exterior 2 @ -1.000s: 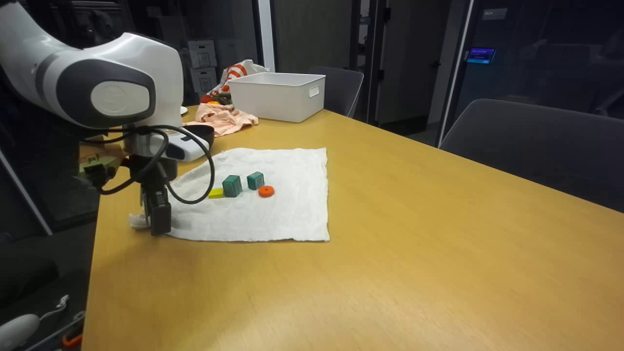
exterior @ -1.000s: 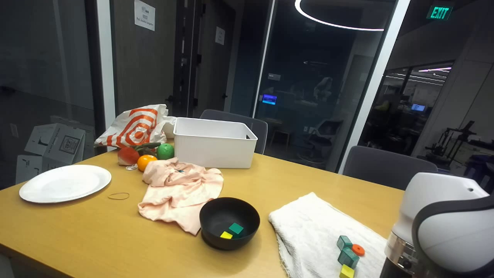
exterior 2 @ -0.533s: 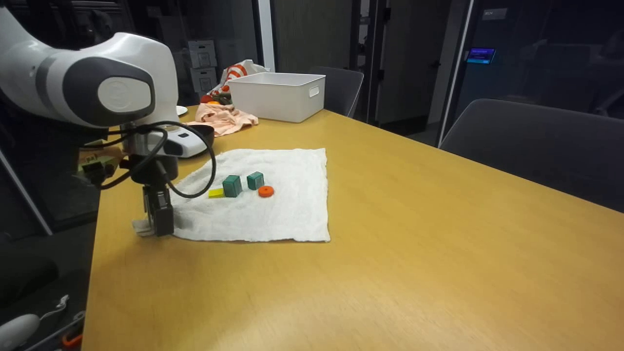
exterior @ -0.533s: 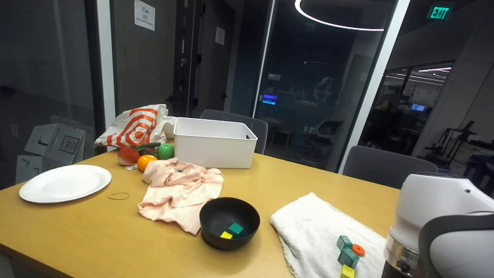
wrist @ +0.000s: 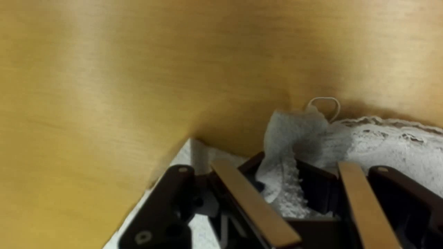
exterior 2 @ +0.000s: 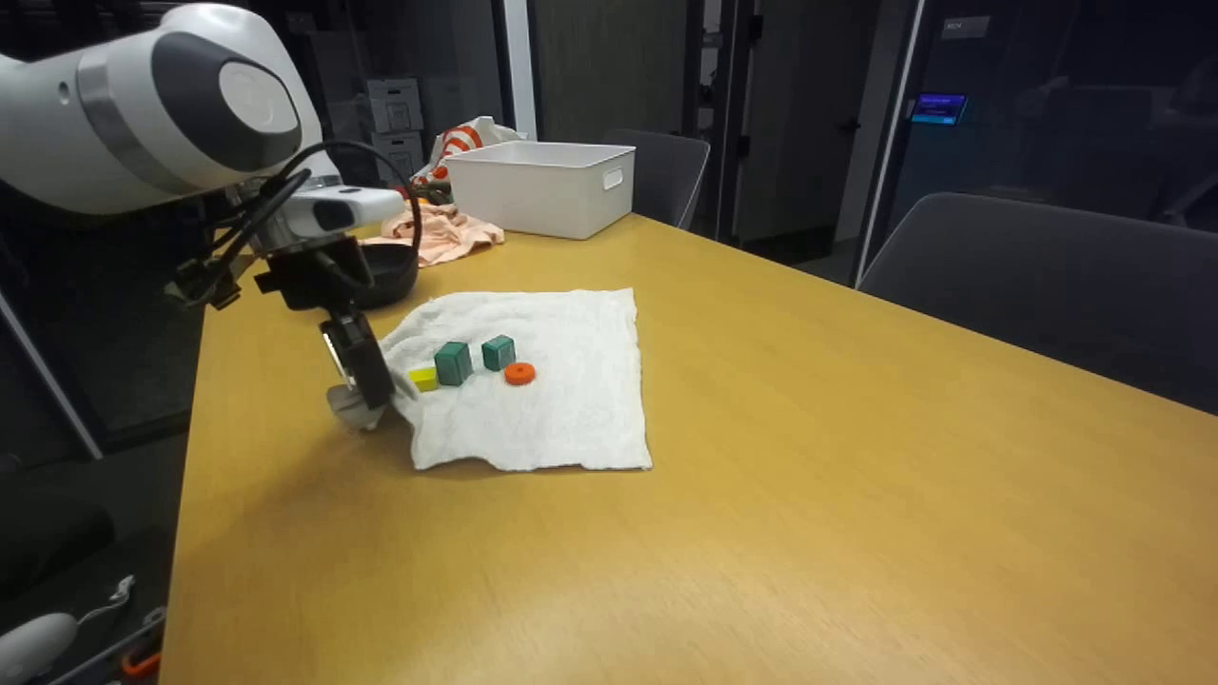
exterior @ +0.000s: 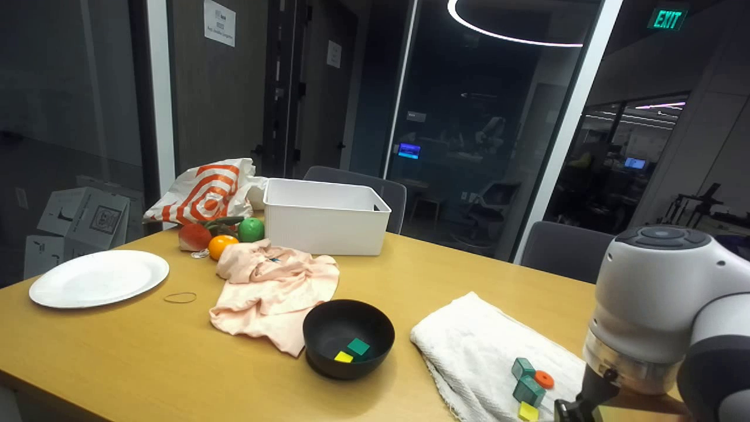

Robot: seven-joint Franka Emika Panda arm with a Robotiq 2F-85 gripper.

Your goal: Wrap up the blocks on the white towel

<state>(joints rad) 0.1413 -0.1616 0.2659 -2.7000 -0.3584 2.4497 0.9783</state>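
Observation:
The white towel (exterior 2: 542, 433) lies on the table, and it also shows in an exterior view (exterior: 469, 346) and the wrist view (wrist: 391, 148). On it stand two green blocks (exterior 2: 454, 363) (exterior 2: 499, 353), a yellow block (exterior 2: 423, 380) and an orange ring (exterior 2: 520, 373). My gripper (exterior 2: 373, 400) is tilted at the towel's near corner, beside the yellow block. In the wrist view, my gripper (wrist: 278, 166) is shut on a bunched fold of the towel. The held corner is raised and bent over. In an exterior view, the fingertips are cut off at the bottom edge.
A black bowl (exterior: 328, 319) holds a green and a yellow piece. A pink cloth (exterior: 275, 293), a white bin (exterior: 325, 231), a white plate (exterior: 99, 278), toy fruit (exterior: 222, 247) and a plastic bag (exterior: 205, 193) stand farther along the table (exterior 2: 761, 495).
My gripper has moved toward the blocks and tilted, pulling the towel's corner along and lifting it. The towel edge there has drawn in. The yellow block has shifted slightly; the other blocks have stayed put.

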